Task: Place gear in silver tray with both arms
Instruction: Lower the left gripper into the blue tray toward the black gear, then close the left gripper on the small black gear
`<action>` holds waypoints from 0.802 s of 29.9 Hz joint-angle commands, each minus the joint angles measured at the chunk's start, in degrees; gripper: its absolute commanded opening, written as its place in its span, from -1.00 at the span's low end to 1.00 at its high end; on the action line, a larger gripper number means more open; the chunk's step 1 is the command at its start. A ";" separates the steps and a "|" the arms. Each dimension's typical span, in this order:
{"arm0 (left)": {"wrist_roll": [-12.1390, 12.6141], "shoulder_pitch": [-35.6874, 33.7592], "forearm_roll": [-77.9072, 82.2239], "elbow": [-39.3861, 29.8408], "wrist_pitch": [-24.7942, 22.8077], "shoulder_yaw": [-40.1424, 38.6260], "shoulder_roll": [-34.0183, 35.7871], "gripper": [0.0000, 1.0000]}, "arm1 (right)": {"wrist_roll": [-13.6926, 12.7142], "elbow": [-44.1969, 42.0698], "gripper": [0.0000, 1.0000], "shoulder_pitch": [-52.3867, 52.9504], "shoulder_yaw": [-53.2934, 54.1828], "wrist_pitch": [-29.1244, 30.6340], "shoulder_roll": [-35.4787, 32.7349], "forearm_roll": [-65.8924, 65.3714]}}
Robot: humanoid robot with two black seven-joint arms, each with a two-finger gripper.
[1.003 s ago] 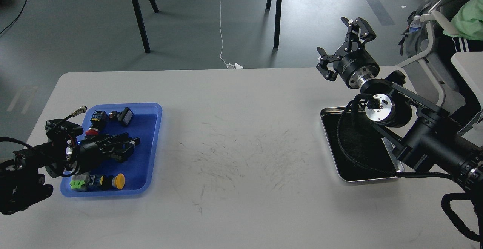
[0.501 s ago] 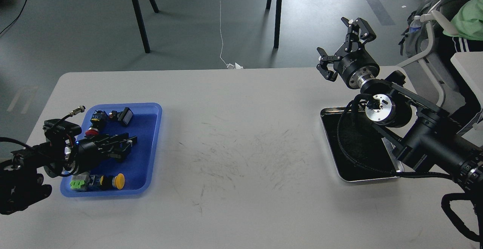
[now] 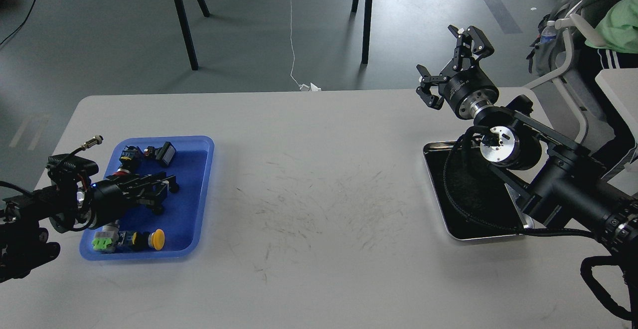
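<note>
**Left gripper over blue tray, right gripper raised past the table's far edge**

The left gripper is seen low over the blue tray, reaching in from the tray's left rim. Its fingers lie close together around a dark part, but dark metal against dark parts prevents telling whether anything is clamped. Small parts are scattered in the blue tray: a yellow-capped button and a green connector near the front rim, and black pieces near the far rim. The blue tray sits near the table's left edge.

The right gripper is held high, at the table's far edge, with its fingers spread wide and nothing between them. The silver tray lies near the table's right edge, its black floor bare where visible; its right side is hidden by the right arm and a looping black cable.

Between the two trays a wide stretch of scuffed white table is left open. Beyond the far edge, black stand legs are seen on the floor.
</note>
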 commanded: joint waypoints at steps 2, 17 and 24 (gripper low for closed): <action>0.00 0.24 0.02 -0.10 1.44 0.39 -0.45 -0.08 | 0.00 0.02 0.96 0.00 -0.08 0.00 0.02 0.00; 0.00 1.47 0.37 0.86 1.79 0.66 -1.51 0.07 | 0.00 -0.06 0.96 -0.44 -0.08 0.00 -0.07 0.00; 0.00 1.64 0.37 1.04 2.58 0.65 -3.18 0.07 | 0.00 -0.06 0.96 -0.35 -0.17 0.08 -0.07 0.00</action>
